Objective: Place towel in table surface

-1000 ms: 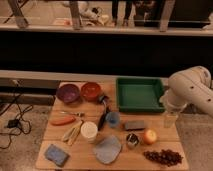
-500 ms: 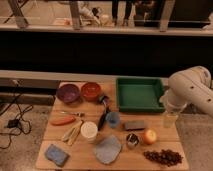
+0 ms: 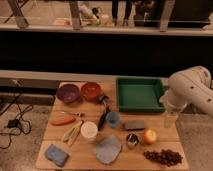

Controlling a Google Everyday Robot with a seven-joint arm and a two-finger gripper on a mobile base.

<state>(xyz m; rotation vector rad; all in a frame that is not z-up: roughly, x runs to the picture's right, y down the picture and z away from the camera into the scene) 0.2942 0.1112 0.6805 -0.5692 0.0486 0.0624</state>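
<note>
The towel [image 3: 107, 149], a pale grey-blue cloth, lies flat near the front edge of the table surface [image 3: 160, 127], just right of a white cup [image 3: 89, 131]. My white arm [image 3: 190, 90] reaches in from the right. Its gripper [image 3: 170, 118] hangs open over the table's right edge, below the green tray and well right of the towel. Nothing is held in it.
A green tray [image 3: 120, 95] stands at the back right, with a purple bowl [image 3: 68, 93] and a red bowl [image 3: 91, 91] at the back left. Around the towel lie a blue sponge [image 3: 56, 154], blue cup [image 3: 113, 119], dark block [image 3: 134, 125], apple [image 3: 149, 136] and carrot [image 3: 62, 120].
</note>
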